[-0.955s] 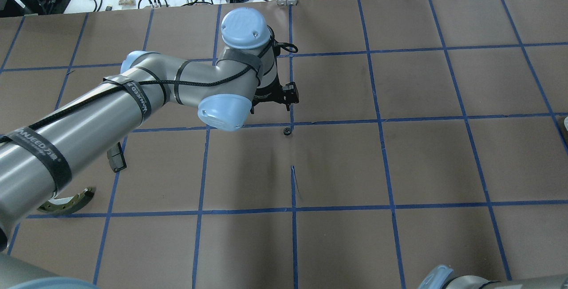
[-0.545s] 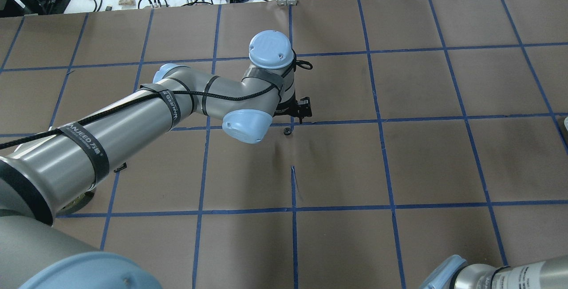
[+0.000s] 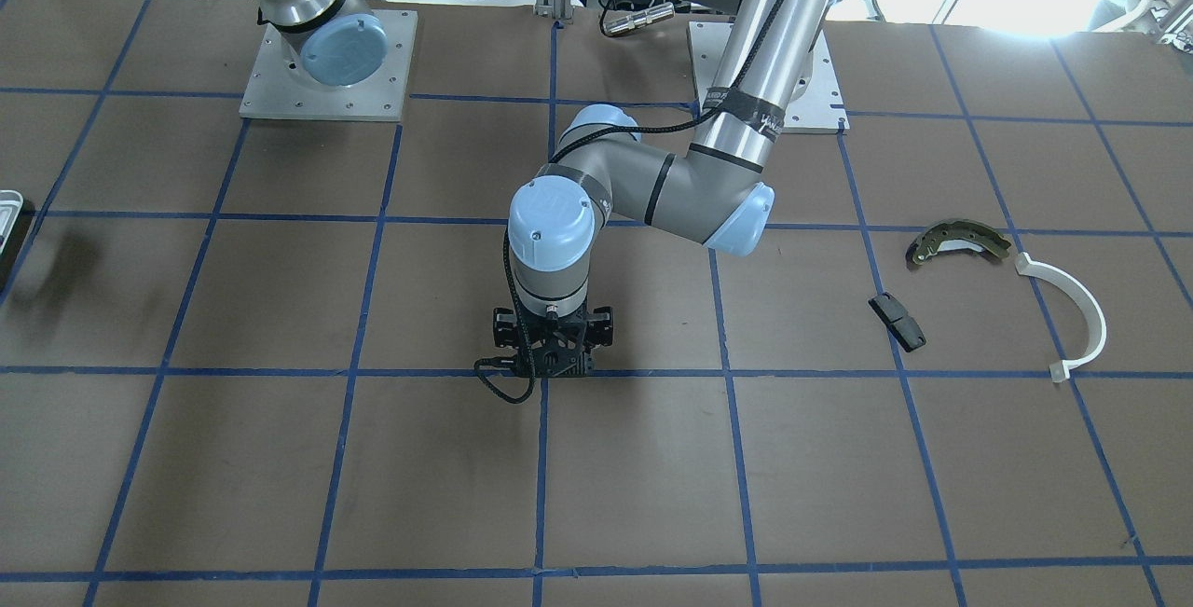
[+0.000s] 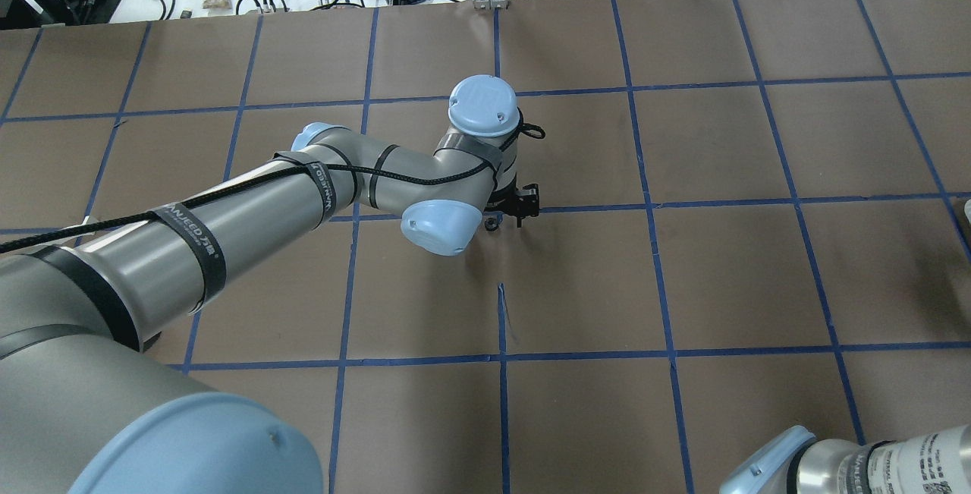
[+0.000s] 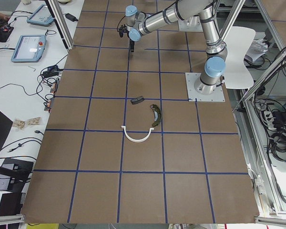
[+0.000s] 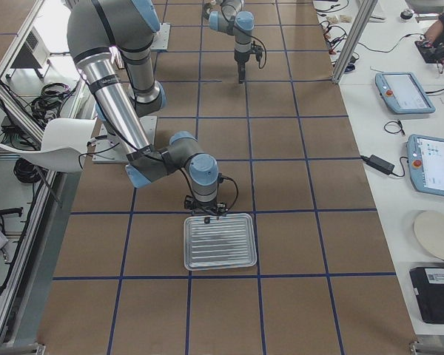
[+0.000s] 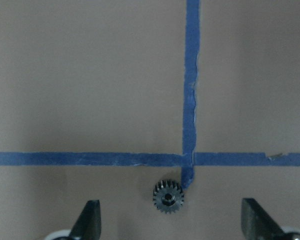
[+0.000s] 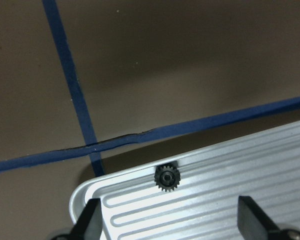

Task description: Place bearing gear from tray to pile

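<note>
A small black toothed bearing gear lies on the brown table by a blue tape crossing, also seen in the overhead view. My left gripper hangs over it, open and empty; its fingers stand either side of the gear. A second gear lies just inside the rim of the ribbed pale tray. My right gripper hovers over that tray corner, open and empty. The pile lies apart: brake shoe, white half-ring, black block.
Blue tape lines grid the brown table. The left arm's forearm hides the pile in the overhead view. Cables, tablets and a power brick lie on the white bench along the table's far side. The arm bases stand on plates.
My left arm has swung right and toward the robot and come down, bringing its gripper from beyond the gear to over it. The right arm's elbow has come further into view.
</note>
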`<state>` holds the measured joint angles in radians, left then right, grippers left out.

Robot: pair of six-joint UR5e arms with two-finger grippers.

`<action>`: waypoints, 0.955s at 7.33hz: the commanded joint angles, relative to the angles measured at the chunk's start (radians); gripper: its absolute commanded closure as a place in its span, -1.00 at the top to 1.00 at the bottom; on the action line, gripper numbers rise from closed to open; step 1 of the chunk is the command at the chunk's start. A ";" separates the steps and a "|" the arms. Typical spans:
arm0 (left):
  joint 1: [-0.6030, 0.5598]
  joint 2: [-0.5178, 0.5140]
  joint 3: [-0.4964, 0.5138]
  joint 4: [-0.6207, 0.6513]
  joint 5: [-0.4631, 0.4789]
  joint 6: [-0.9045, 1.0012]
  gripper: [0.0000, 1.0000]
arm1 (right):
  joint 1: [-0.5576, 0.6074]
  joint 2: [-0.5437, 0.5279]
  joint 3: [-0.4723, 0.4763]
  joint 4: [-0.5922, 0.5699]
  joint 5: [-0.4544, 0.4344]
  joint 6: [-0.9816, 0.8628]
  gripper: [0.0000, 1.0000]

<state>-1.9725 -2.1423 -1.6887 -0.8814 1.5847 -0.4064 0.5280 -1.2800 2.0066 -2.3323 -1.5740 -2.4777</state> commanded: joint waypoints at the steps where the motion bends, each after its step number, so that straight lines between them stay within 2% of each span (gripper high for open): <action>1: 0.000 -0.011 0.027 0.004 0.005 0.012 0.13 | -0.010 0.043 -0.003 -0.022 0.065 -0.125 0.81; 2: 0.000 -0.011 0.014 0.004 0.003 0.011 -0.40 | -0.019 0.056 -0.002 -0.027 0.063 -0.133 0.80; 3: 0.000 -0.010 0.014 -0.001 -0.002 0.009 -0.75 | -0.019 0.064 0.000 -0.050 0.062 -0.135 0.78; 5: 0.000 -0.010 0.014 -0.007 -0.002 0.006 -0.78 | -0.019 0.068 0.000 -0.055 0.058 -0.135 0.71; 7: 0.024 0.018 0.032 -0.049 -0.011 0.011 -0.91 | -0.019 0.071 0.000 -0.071 0.046 -0.136 0.67</action>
<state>-1.9656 -2.1441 -1.6712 -0.8988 1.5796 -0.3986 0.5087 -1.2112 2.0066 -2.3932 -1.5218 -2.6132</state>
